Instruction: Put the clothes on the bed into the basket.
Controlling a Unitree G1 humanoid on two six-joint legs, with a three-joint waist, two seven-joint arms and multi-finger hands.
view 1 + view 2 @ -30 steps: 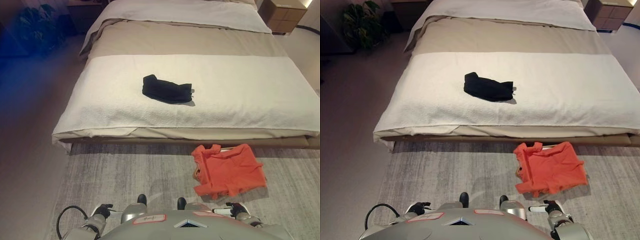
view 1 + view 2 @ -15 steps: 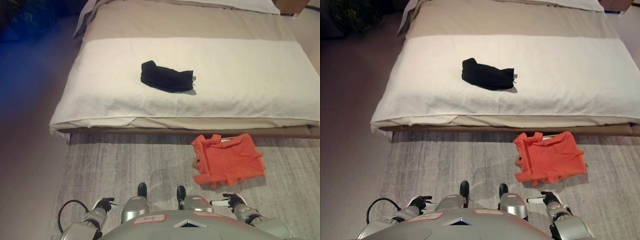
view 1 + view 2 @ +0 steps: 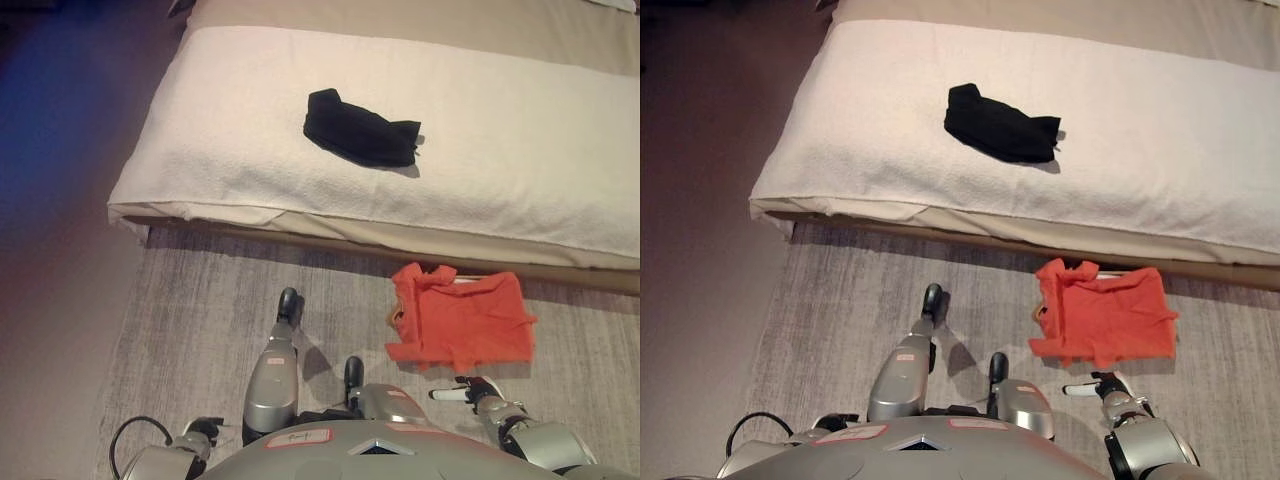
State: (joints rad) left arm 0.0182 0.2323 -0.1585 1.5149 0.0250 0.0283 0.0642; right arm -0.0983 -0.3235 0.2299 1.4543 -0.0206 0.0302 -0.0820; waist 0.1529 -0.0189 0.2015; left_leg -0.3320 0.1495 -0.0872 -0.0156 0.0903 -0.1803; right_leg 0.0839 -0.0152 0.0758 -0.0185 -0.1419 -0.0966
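Observation:
A black garment (image 3: 360, 128) lies bunched on the white blanket of the bed (image 3: 200, 190), some way in from the bed's near edge. On the rug beside the bed an orange shirt (image 3: 458, 325) is spread over something low; only a pale strip shows at its far edge, and I cannot tell whether that is the basket. My right hand (image 3: 472, 391) hangs low at the lower right, just short of the orange shirt, with a white-tipped finger held straight and nothing in it. At the bottom left, my left hand (image 3: 203, 430) is barely in view.
The bed's near edge (image 3: 330, 235) runs across the view ahead of me. A grey rug (image 3: 190, 320) covers the floor between me and the bed. Bare brownish floor (image 3: 50, 300) lies to the left of the rug.
The whole view has shifted: the camera has moved closer to the bed and looks further down. The black garment and the orange shirt have not moved. Both hands stay low.

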